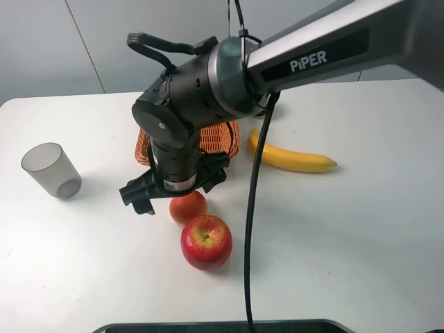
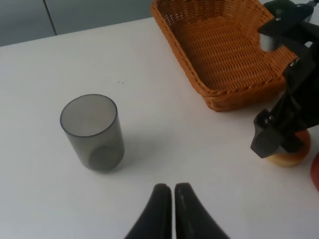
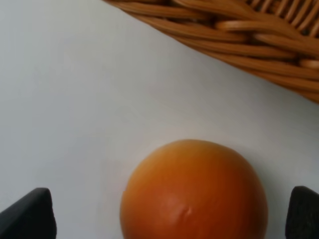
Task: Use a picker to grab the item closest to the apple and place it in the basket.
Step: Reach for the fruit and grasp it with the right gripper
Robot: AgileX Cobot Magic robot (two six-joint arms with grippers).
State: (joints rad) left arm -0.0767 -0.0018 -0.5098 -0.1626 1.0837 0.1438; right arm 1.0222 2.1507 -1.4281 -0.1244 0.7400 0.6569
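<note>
A red apple (image 1: 206, 241) lies on the white table near the front. Just behind it, almost touching, sits an orange (image 1: 188, 207). My right gripper (image 1: 177, 191) points down over the orange and is open. In the right wrist view its dark fingertips (image 3: 30, 216) stand on either side of the orange (image 3: 194, 191), apart from it. The wicker basket (image 1: 229, 139) stands right behind, mostly hidden by the arm; its woven wall (image 3: 224, 30) shows close to the orange. My left gripper (image 2: 173, 199) is shut and empty, hovering over bare table.
A grey translucent cup (image 1: 52, 170) stands upright at the left, also in the left wrist view (image 2: 94, 132). A banana (image 1: 291, 158) lies right of the basket. The right arm's black cable (image 1: 251, 229) hangs down past the apple.
</note>
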